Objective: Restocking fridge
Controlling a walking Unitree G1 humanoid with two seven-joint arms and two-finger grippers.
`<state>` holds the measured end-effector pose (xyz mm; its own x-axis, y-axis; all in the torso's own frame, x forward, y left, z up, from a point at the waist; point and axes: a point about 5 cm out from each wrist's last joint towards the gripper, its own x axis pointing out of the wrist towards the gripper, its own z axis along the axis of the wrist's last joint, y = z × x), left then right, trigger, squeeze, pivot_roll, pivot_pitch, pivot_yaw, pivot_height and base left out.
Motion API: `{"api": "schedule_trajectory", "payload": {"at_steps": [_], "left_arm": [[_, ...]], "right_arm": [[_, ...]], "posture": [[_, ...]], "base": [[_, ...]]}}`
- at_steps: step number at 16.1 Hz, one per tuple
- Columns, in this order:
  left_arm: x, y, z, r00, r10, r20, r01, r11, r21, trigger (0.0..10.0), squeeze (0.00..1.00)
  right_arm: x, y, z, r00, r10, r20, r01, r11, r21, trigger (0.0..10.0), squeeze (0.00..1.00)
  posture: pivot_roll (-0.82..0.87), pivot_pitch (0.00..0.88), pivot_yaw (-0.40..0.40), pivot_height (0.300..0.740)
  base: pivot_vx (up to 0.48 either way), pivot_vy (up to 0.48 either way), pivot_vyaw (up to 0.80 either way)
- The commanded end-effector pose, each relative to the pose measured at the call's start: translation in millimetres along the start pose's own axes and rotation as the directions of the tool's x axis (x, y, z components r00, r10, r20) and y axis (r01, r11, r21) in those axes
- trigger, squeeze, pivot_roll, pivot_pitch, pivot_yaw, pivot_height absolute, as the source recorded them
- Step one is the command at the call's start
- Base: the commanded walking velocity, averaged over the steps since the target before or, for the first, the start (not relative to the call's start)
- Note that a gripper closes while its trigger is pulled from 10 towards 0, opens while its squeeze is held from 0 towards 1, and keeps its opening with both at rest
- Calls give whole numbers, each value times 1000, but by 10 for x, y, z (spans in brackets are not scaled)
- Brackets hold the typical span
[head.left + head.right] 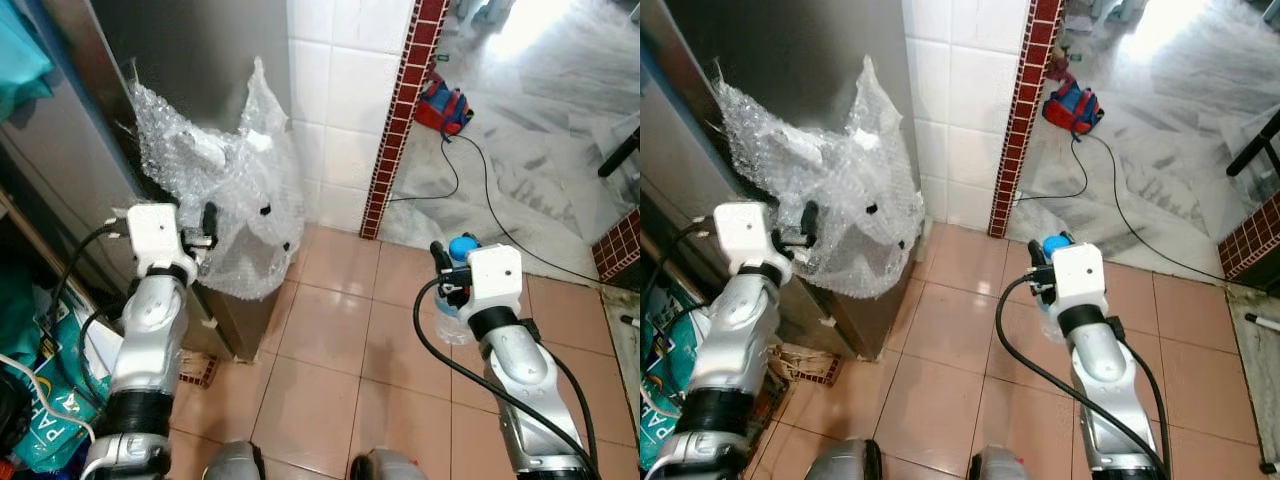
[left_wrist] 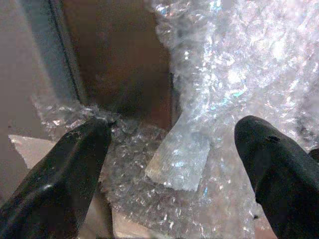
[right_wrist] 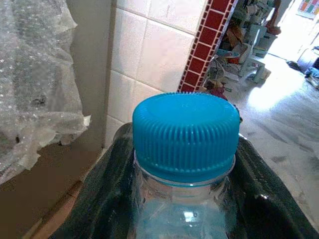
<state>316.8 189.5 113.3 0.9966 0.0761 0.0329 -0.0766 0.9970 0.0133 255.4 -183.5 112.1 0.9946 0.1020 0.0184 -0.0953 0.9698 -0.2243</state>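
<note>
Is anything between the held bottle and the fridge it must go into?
Yes. Crumpled clear bubble wrap hangs over the steel fridge's corner, facing the open left hand. The right hand grips the blue-capped clear plastic bottle.

The floor (image 1: pixel 330 330) near the camera is laid with pinkish-tan square tiles. Beyond it, to the far right, lies a pale marbled floor (image 1: pixel 540 150), brightly lit from the far end. A white tiled wall (image 1: pixel 335 100) stands at the far centre, ending in a vertical strip of dark red tiles (image 1: pixel 400 120). A black cable (image 1: pixel 470 180) runs across the marbled floor to a red and blue bag (image 1: pixel 443 107) beside the strip. Crumpled bubble wrap (image 1: pixel 225 190) hangs against a steel-grey cabinet (image 1: pixel 190 50) on the left.
</note>
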Motion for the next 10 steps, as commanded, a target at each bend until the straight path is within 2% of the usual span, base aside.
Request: {"api": "schedule_trajectory", "payload": {"at_steps": [1,10], "left_arm": [[60,-25,43,1000,11,18,-11,1000,-8,10000,0],[122,16,99,990,127,60,-127,992,-7,10000,0]], "right_arm": [[-23,-68,69,999,-24,24,24,1000,-6,10000,0],[13,-62,81,999,-23,25,23,1000,-3,10000,0]], "posture": [[-57,111,-10,740],[-53,108,-15,740]], "base": [[0,0,0],[0,0,0]]}}
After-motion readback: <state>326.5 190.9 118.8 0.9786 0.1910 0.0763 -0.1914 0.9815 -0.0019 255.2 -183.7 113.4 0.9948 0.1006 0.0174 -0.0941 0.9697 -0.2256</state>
